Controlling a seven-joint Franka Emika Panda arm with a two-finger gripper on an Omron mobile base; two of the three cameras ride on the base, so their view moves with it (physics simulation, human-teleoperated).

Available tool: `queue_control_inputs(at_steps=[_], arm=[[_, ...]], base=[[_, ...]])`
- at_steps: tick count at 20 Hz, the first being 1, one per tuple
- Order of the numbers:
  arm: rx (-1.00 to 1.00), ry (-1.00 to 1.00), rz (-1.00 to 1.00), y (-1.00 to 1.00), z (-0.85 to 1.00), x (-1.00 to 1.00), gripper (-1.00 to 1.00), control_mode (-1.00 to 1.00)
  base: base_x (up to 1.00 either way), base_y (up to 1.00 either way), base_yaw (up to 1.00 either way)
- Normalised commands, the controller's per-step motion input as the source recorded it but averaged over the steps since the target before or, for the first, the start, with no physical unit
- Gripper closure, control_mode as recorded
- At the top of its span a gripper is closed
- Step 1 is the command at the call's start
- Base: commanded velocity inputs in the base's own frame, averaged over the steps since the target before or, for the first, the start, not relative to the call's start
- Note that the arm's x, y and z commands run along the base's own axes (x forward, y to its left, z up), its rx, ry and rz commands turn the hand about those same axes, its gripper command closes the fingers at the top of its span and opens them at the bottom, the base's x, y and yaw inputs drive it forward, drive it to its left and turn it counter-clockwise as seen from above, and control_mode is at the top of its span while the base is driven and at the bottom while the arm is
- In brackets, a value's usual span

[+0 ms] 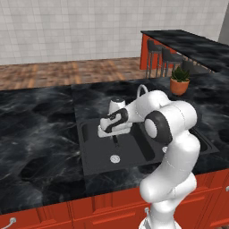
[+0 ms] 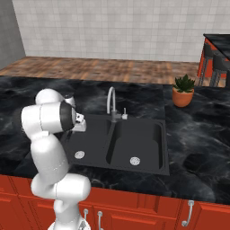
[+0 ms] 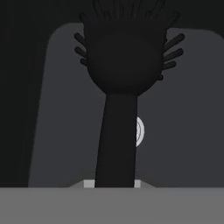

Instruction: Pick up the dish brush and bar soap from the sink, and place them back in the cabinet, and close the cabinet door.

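My gripper (image 1: 113,134) hangs over the left basin of the black sink (image 1: 96,154), shut on the thin handle of the black dish brush (image 1: 116,141). In the hand view the dish brush (image 3: 120,65) runs straight away from my gripper (image 3: 113,183), its round bristly head farthest from me. The brush is lifted clear of the sink floor (image 3: 183,131). A silver drain (image 3: 139,131) peeks out behind the handle. From the right base view my own arm covers most of the hand (image 2: 80,120). The bar soap, the cabinet and the cabinet door are out of view.
The silver gooseneck faucet (image 2: 110,101) stands behind the sink's divider. Each basin has a round drain (image 2: 134,160). A potted plant (image 2: 183,91) sits on the black counter to the right. Red drawer fronts (image 2: 148,215) run below the counter.
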Motion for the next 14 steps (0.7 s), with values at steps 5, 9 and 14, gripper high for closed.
queue_control_inputs(at_steps=[5, 9, 14], arm=[[-0.01, 0.00, 0.02, -0.02, 0.59, -0.36, 1.00, -1.00], [0.00, 0.00, 0.01, -0.06, 0.64, -0.47, 1.00, -1.00], [0.00, -0.01, 0.00, -0.11, 0.68, -0.48, 1.00, -1.00]], base=[[0.00, 0.00, 0.00], [0.00, 0.00, 0.00], [0.00, 0.00, 0.00]])
